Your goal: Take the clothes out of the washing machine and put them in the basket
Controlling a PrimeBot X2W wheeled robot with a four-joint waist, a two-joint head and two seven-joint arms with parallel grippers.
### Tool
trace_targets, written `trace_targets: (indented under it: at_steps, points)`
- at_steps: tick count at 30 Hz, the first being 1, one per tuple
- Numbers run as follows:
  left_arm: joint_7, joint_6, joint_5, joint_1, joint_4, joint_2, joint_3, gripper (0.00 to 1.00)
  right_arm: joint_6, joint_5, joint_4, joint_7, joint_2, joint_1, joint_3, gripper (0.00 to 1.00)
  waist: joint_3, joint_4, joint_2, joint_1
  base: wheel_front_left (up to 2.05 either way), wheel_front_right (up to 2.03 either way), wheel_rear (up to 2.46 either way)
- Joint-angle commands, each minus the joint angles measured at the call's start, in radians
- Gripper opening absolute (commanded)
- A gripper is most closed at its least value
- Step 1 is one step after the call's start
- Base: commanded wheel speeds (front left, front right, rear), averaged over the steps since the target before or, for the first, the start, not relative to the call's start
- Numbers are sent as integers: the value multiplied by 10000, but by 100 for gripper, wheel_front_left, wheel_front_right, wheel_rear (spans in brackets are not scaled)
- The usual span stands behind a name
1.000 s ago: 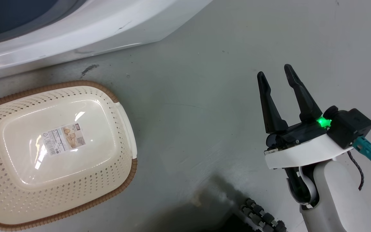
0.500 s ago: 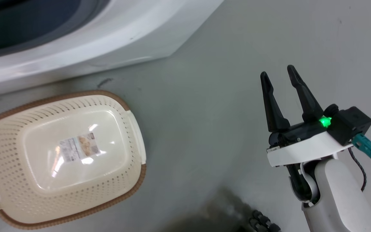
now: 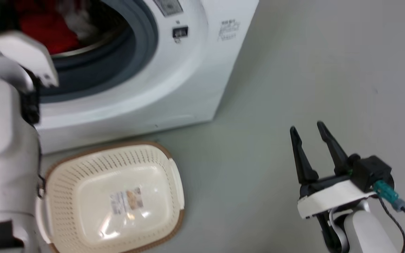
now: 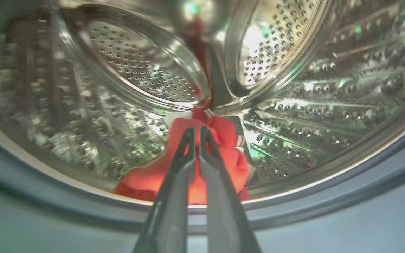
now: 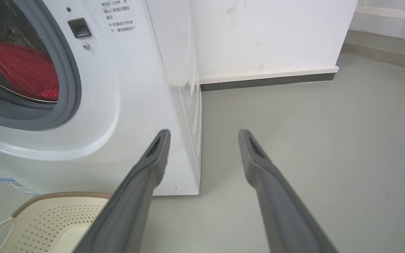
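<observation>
The white washing machine (image 3: pixel 174 80) stands with its grey-rimmed porthole uncovered, and the red clothes (image 3: pixel 47 30) lie inside. In the left wrist view my left gripper (image 4: pixel 196 130) is shut, at the mouth of the steel drum (image 4: pixel 135 70), pointing at the red clothes (image 4: pixel 230 158) heaped on the drum floor. Red cloth shows between its fingers. The cream basket (image 3: pixel 83 165) sits on the floor before the machine, holding just a paper label. My right gripper (image 3: pixel 306 126) hangs open over bare floor to the right, nothing in it. The right wrist view has the clothes (image 5: pixel 19 70) and basket (image 5: pixel 47 218) left of that gripper (image 5: pixel 204 133).
My pale left forearm (image 3: pixel 2 140) rises along the left edge, partly in front of the porthole and the basket's left end. A white wall with a dark baseboard (image 5: pixel 269 80) runs behind the machine. Grey floor (image 3: pixel 294 70) spreads to the right.
The head camera has tilted up: the basket slid down the picture and the porthole with the red clothes came into view, as did my left forearm. The right gripper stays open.
</observation>
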Motion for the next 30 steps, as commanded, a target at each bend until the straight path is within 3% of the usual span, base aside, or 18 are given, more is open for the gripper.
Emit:
trace_targets:
  at_steps: [1,8,15,22,30]
  points:
    - [-241,-48,-118,318,24,-117,34,0,-7,-83,44,-6,5,203,-34,100,-1067,559,0,2,0,0,0]
    - [-1525,-150,-704,1765,-276,-835,188,0,-5,-300,-173,316,5,919,-324,100,-2274,1021,0,2,0,0,0]
    - [-2003,-393,-933,2944,-1675,-1313,-41,0,-7,-419,-629,650,6,1511,-670,100,-3054,1418,0,2,0,0,0]
    - [-1946,-310,-1096,4194,-4249,-1601,-158,0,-5,-541,-1126,962,6,1929,-940,100,-3605,1582,0,2,0,0,0]
    - [-1393,237,-1280,6669,-7644,-2009,-293,0,-5,-648,-1594,1225,6,2293,-1155,100,-3690,1584,0,2,0,0,0]
